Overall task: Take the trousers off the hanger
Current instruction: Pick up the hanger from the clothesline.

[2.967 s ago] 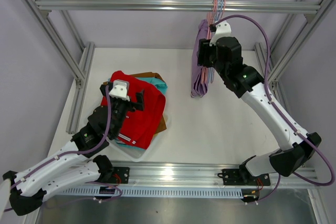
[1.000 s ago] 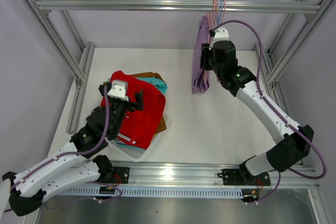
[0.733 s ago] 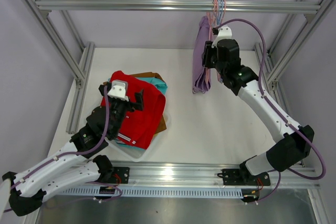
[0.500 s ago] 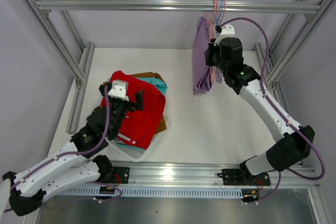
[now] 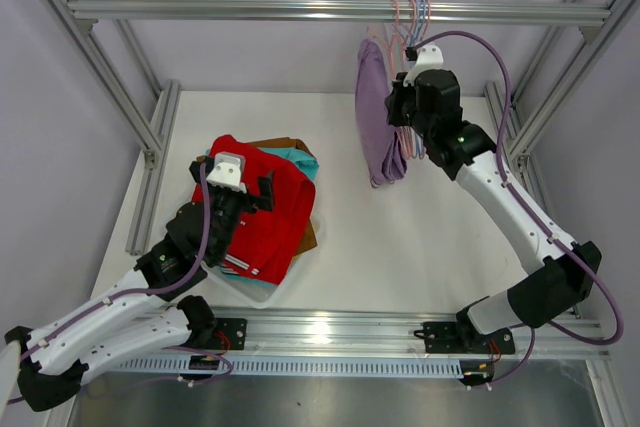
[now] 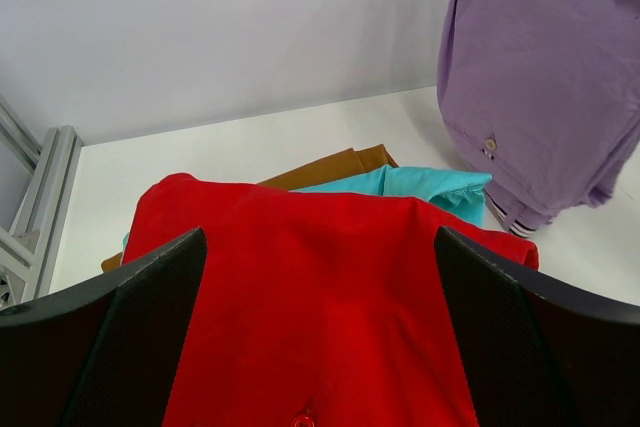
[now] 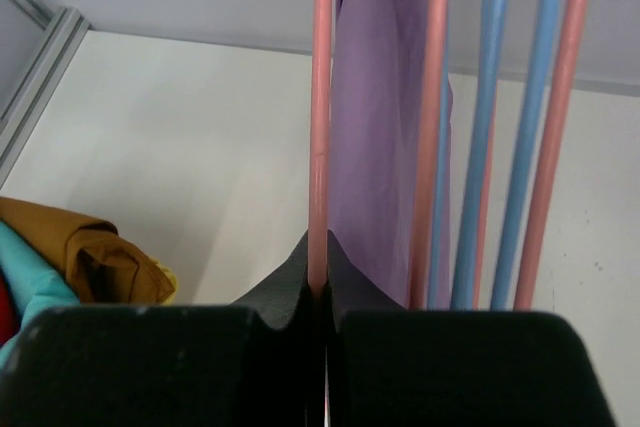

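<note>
Fixed overhead camera, high and behind, looking down on the whole table, left wrist camera low and close over the red trousers, facing forward, right wrist camera hard against the pink hanger rod, all three share the lilac trousers.

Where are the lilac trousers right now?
Top view: the lilac trousers hang right of centre from the hangers on the overhead rail, just left of the right gripper, which pinches a pink hanger.
</note>
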`<move>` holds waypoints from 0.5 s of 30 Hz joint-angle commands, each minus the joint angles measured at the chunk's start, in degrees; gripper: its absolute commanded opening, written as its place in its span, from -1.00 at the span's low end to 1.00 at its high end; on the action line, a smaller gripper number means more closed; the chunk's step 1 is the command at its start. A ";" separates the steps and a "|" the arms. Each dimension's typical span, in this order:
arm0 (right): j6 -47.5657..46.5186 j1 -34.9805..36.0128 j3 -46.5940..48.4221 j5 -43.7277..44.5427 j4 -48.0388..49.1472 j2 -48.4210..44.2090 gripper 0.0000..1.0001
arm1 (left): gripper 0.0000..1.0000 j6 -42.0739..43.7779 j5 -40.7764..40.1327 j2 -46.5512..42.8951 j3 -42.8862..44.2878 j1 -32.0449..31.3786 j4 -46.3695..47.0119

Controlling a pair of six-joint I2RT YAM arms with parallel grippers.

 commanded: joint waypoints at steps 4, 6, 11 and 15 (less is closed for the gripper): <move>-2.17 2.68 11.39 2.69 -0.93 -1.35 -1.00 | 0.99 -0.32 0.77 -0.03 2.17 0.44 0.93; -2.53 3.21 13.24 3.13 -2.25 -0.74 -1.00 | 0.99 -0.23 0.68 -0.11 2.25 0.44 1.02; -2.71 3.91 16.50 4.10 -2.96 -0.03 -1.00 | 0.99 -0.23 0.68 -0.20 2.25 0.44 1.02; -2.62 4.88 17.65 4.80 -3.49 -0.03 -1.00 | 0.99 -0.23 0.77 -0.11 2.17 0.44 1.02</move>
